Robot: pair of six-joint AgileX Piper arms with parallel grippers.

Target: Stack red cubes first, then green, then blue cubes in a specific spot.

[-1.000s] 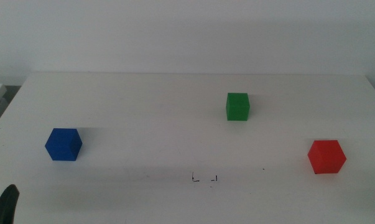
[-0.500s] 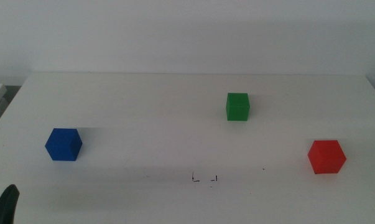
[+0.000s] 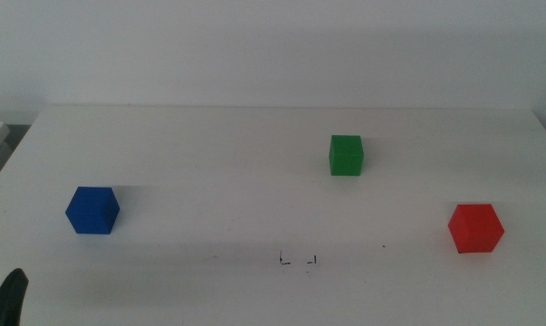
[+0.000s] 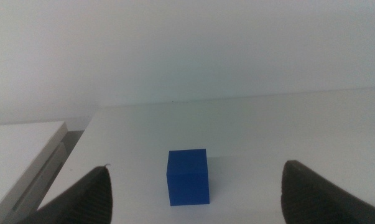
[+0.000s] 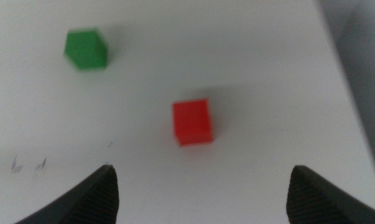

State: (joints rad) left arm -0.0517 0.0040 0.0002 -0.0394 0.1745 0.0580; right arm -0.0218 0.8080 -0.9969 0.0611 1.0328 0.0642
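The white bench (image 3: 254, 190) carries three cubes, all well apart and none stacked. The left hand (image 4: 193, 198) waits at the near left corner, with its jaws wide open; the blue cube (image 3: 92, 210) stands on the left side, in front of it and not touched. The right hand (image 5: 203, 193) is out of the middle view and is also open, above the red cube (image 3: 475, 227) at the right side. The green cube (image 3: 346, 155) stands farther back. The spot (image 3: 298, 260) lies bare near the front edge, between the blue and red cubes.
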